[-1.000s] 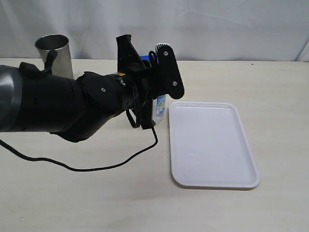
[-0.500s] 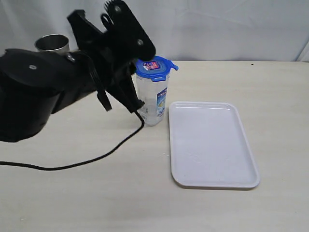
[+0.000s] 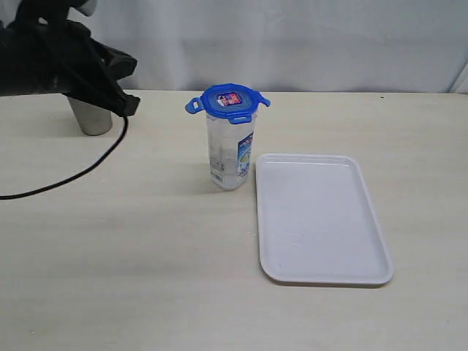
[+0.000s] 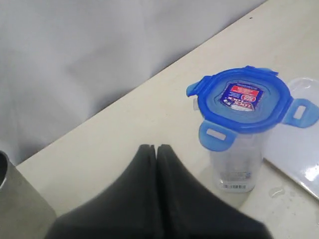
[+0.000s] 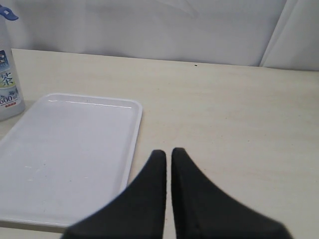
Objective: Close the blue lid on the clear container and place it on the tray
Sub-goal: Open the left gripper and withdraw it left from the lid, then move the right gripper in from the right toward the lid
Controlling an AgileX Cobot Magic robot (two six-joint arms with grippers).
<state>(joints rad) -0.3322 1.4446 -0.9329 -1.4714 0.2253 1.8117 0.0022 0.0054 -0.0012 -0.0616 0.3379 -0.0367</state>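
The clear container point(image 3: 229, 157) stands upright on the table just left of the tray point(image 3: 322, 219). The blue lid point(image 3: 228, 101) sits on top of it, its flaps sticking outward. In the left wrist view the lid point(image 4: 243, 98) and container point(image 4: 234, 167) lie beyond my left gripper point(image 4: 156, 148), which is shut, empty and well clear of them. In the exterior view this gripper point(image 3: 126, 106) is at the far left. My right gripper point(image 5: 168, 152) is shut on nothing over bare table beside the tray point(image 5: 70, 149). The container point(image 5: 7, 84) is at that frame's edge.
A steel cup point(image 3: 93, 121) stands at the back left, partly hidden behind the left arm, and shows again in the left wrist view point(image 4: 20, 209). A black cable point(image 3: 66, 183) trails over the table's left side. A white curtain hangs behind the table.
The left arm has pulled back from the container to the far left and its jaws have closed. The lid stays on the container, which now stands in full view.
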